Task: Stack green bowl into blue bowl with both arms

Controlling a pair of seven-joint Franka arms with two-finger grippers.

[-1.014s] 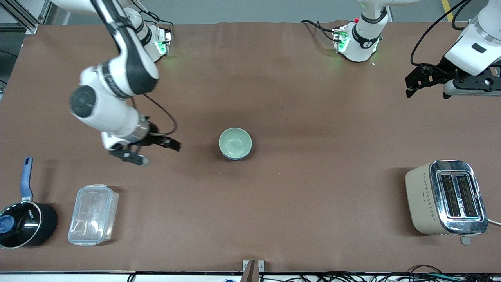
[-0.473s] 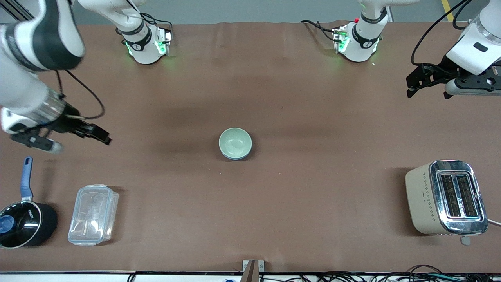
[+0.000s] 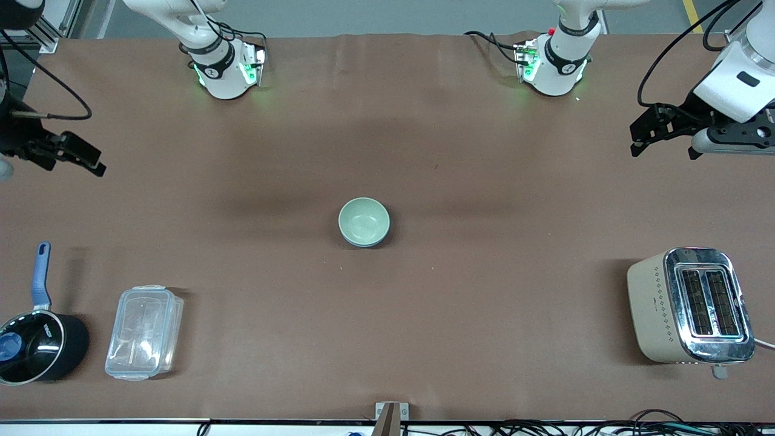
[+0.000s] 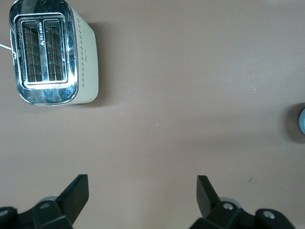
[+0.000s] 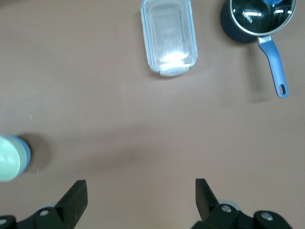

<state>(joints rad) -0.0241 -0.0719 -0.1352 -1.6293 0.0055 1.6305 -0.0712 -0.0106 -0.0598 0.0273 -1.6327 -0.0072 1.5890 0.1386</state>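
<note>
- The green bowl (image 3: 363,221) is seen nested in the blue bowl (image 3: 365,243) at mid-desk (image 3: 484,303).
- The left hand (image 4: 142,196) is held spread and empty over the desk's left-arm end.
- The right hand (image 5: 141,196) is held spread and empty over the other end.

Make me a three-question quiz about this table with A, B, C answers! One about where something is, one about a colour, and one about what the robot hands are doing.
1. Where is the green bowl?
A. Inside the blue bowl, mid-table
B. On the toaster
C. In the clear plastic box

2. What colour is the saucepan's handle?
A. Red
B. Blue
C. Yellow

3. What are the two grippers doing?
A. Both squeezing a bowl
B. One holding the saucepan
C. Both open and holding nothing

Answers:
1. A: the green bowl sits nested in the blue one, whose rim peeks out underneath.
2. B: the saucepan is black with a blue handle, beside the clear plastic box toward the right arm's end; the toaster is toward the left arm's end.
3. C: the left gripper and the right gripper each show spread fingers with only bare table between them.
</note>
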